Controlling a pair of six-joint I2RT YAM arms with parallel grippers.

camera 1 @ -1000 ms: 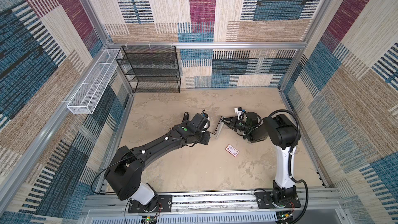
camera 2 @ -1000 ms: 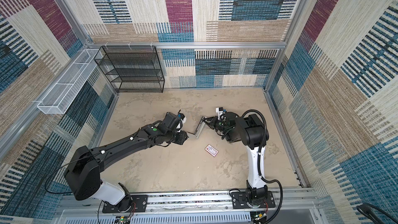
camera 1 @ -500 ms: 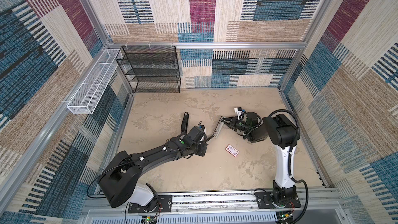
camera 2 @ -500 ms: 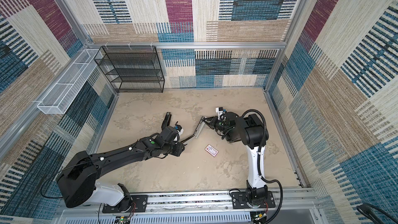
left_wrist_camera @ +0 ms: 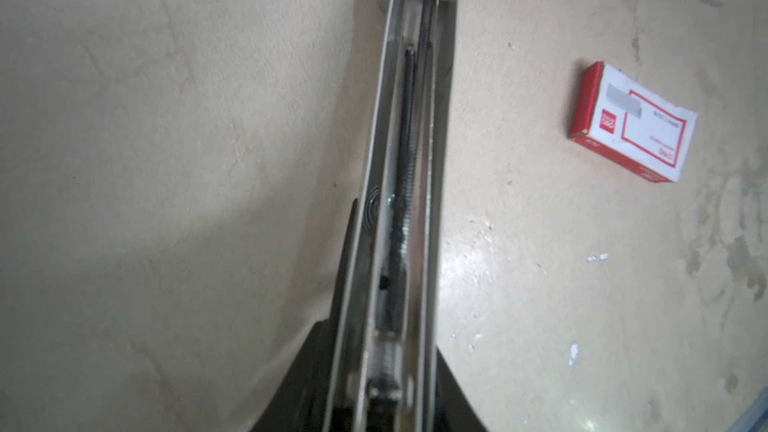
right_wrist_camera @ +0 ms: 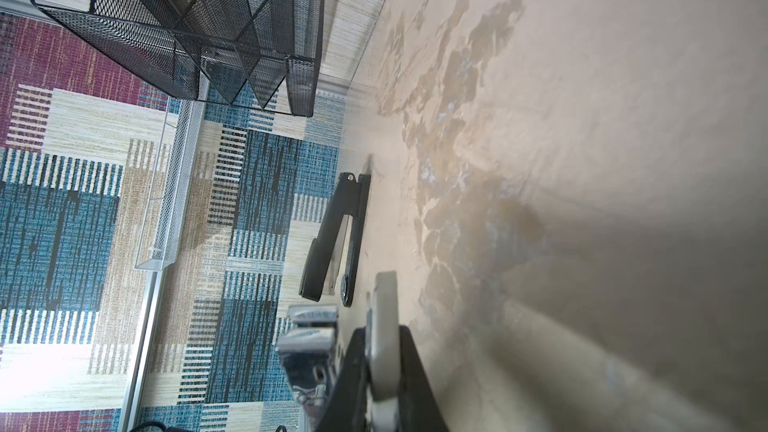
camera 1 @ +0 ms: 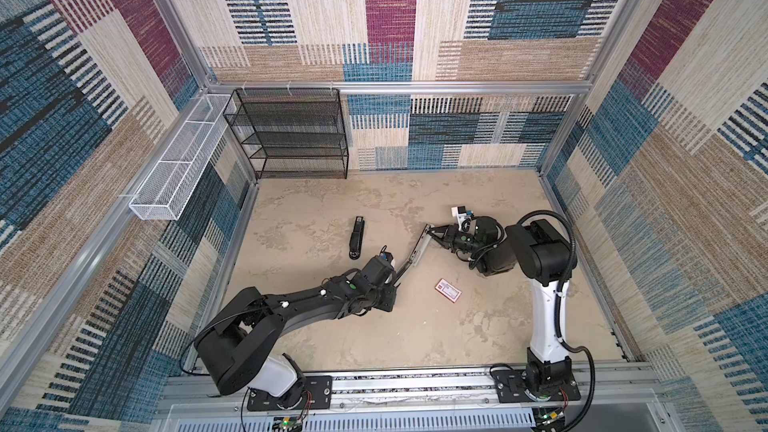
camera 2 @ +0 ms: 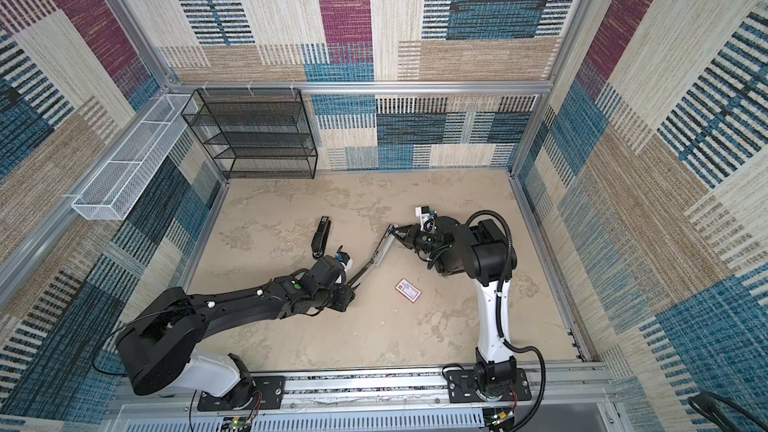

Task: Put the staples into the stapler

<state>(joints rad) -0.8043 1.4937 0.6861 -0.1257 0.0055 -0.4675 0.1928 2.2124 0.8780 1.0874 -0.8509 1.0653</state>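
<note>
A grey metal stapler [camera 1: 419,248] [camera 2: 381,249] hangs spread open between both grippers in both top views. My left gripper [camera 1: 395,278] [left_wrist_camera: 386,405] is shut on its lower end. The open staple channel with its spring [left_wrist_camera: 405,184] runs away from my black fingers [left_wrist_camera: 316,384]. My right gripper [camera 1: 432,233] [right_wrist_camera: 384,367] is shut on the far end, clamping a pale grey plate [right_wrist_camera: 384,317]; the shiny magazine tip [right_wrist_camera: 309,338] sits beside it. The staples box [camera 1: 448,290] [camera 2: 407,290] [left_wrist_camera: 631,122], white with red edges, lies closed on the table, apart from both grippers.
A second, black stapler [camera 1: 357,238] [right_wrist_camera: 332,238] lies on the table behind the left arm. A black mesh shelf [camera 1: 291,135] stands at the back wall, and a white wire basket [camera 1: 178,176] hangs on the left wall.
My left arm has drawn back toward the front left with its end of the stapler, spreading the stapler longer and uncovering the black stapler. The right arm has stayed in place.
</note>
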